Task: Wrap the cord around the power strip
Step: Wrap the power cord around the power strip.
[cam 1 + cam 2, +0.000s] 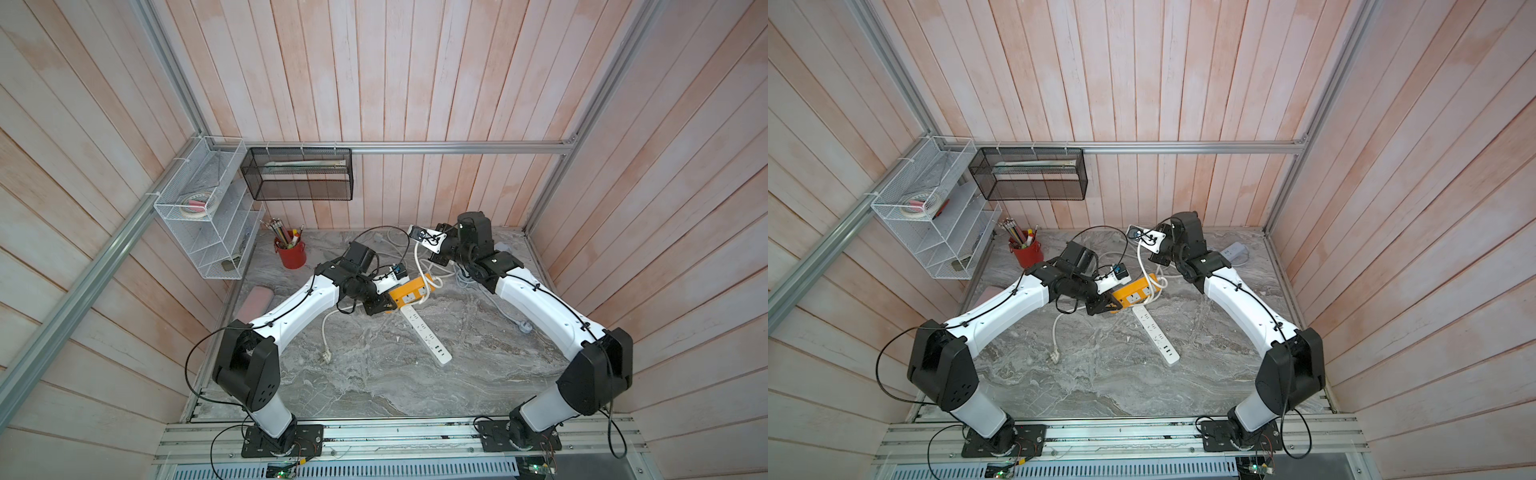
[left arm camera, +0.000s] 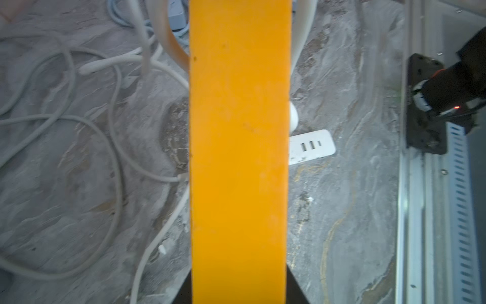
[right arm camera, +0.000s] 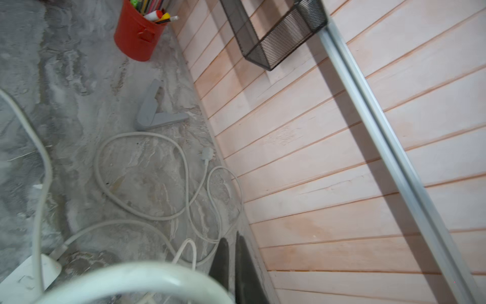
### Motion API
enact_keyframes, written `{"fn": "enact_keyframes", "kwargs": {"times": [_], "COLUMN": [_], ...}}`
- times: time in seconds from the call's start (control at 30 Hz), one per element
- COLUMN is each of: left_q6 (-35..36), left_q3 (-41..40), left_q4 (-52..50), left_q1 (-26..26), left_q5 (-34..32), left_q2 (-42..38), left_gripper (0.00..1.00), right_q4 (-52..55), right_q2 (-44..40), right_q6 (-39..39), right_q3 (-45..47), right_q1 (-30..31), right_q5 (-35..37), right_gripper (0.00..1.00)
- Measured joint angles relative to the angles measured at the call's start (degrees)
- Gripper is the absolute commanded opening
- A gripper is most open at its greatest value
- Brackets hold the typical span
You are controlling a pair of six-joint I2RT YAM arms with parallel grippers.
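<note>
at back, cup holds pens; left pincer clamps power strip, right pincer cord.

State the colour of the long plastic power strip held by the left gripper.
Orange-yellow; the long plastic power strip shows best in the left wrist view.

Even bright light; wrist views blurry, edges warped.

Raised power strip above end of second strip on table; cord loops behind; pen cup back-left.
</note>
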State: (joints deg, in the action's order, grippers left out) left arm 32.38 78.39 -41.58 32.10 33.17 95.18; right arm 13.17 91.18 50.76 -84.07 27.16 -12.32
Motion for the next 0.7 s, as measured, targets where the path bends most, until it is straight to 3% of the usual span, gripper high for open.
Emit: {"fn": "enact_keyframes", "kwargs": {"times": [0.23, 0.43, 0.7], "left_q6": [1.09, -2.10, -9.84], "left_q3": [-3.61, -7.21, -7.74], "left_q4": [3.52, 13.25, 27.30], "left_q1": [0.87, 1.68, 1.99], "left_q5": [10.40, 13.79, 12.85], "left_q2": [-3.17, -11.39, -12.87], "left_gripper": [0.00, 0.00, 0.00], "right_q4": [1.81, -16.20, -40.46], "right_q2": [4.33, 5.03, 7.78], "right_q6": [-6.34, -22.08, -45.46], "right_q3": [-1.90, 7.48, 19.08], "right_q1": [-7.15, -10.93, -10.95], "right_q5": [-17.20, -28.59, -31.26], "right_gripper": [0.37, 0.55, 0.66]}}
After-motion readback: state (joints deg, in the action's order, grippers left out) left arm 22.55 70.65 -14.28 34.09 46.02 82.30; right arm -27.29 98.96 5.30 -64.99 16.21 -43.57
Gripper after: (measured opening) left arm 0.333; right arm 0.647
